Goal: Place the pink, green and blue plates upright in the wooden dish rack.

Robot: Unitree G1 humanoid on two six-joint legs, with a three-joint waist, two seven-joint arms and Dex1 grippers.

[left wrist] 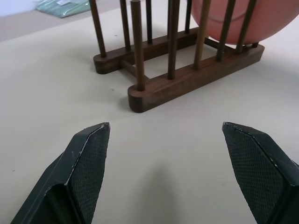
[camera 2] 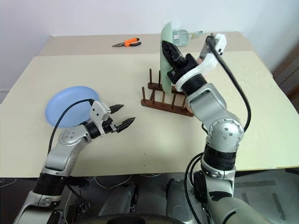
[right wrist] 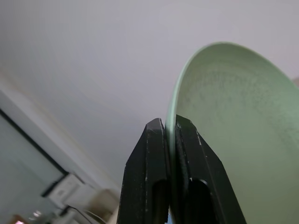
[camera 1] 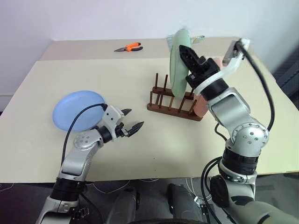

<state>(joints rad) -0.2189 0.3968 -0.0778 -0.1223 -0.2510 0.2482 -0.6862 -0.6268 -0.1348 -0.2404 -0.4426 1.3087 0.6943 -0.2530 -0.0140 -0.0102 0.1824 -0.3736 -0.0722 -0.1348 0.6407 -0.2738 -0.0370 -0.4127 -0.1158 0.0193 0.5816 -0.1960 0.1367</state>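
Note:
My right gripper [camera 1: 185, 52] is shut on the rim of the pale green plate [camera 1: 177, 65], holding it upright over the wooden dish rack [camera 1: 164, 103]. The plate's lower edge reaches down among the pegs; I cannot tell whether it touches the base bars. In the right wrist view both fingers [right wrist: 152, 140] pinch the green plate [right wrist: 233, 130] edge. The pink plate [left wrist: 238, 18] stands upright at the rack's right end, partly hidden behind my right arm. The blue plate [camera 1: 77, 111] lies flat on the table at the left. Just right of it, my left gripper [camera 1: 133, 122] hovers open and empty, pointing at the rack [left wrist: 187, 79].
Orange-handled pliers [camera 1: 129, 47] lie at the back of the table. A pale teal packet [camera 1: 197, 38] sits behind the rack near the far edge. Bare tabletop [camera 1: 154, 140] stretches between the left gripper and the rack.

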